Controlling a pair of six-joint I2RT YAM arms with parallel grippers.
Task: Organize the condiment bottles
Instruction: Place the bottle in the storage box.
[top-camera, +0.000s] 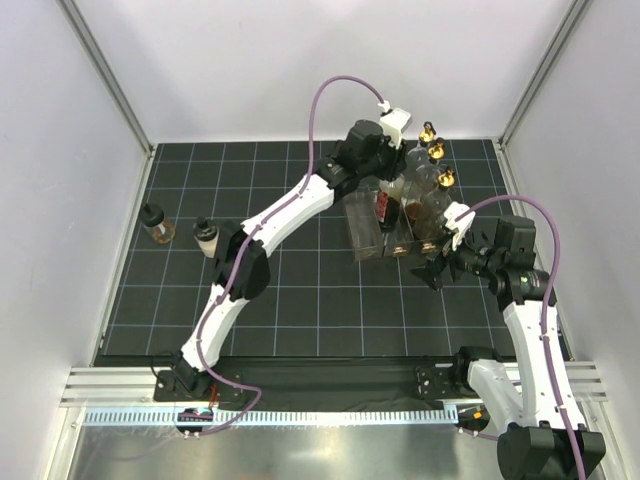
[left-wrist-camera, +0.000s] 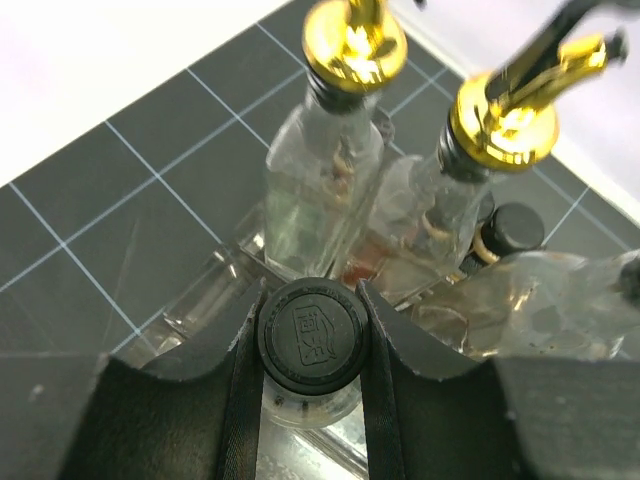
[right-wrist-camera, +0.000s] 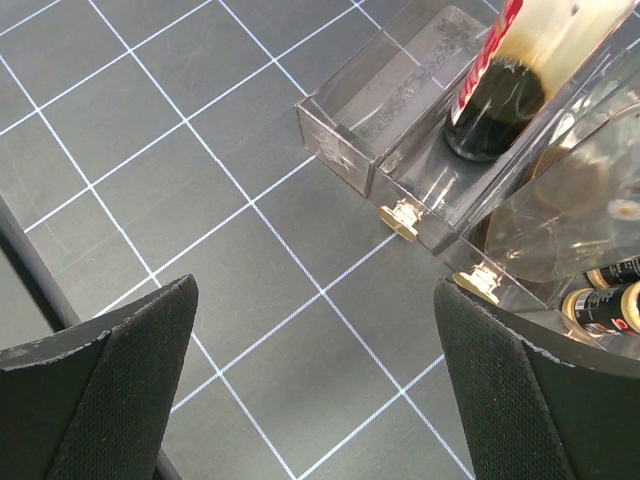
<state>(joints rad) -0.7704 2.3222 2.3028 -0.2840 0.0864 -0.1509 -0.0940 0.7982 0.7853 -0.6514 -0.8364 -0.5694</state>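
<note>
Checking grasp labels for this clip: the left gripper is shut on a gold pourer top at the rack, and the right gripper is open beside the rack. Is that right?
Not quite. In the left wrist view the left gripper is shut on a black-capped bottle; the gold pourer tops stand untouched behind it. The right gripper is indeed open beside the rack.

The right gripper (right-wrist-camera: 312, 293) gapes wide just beside the clear rack (right-wrist-camera: 340, 140).

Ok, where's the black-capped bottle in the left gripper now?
Left wrist view, centre: the bottle is clamped in the left gripper, over the rack's far end, beside two gold-topped bottles.
</note>
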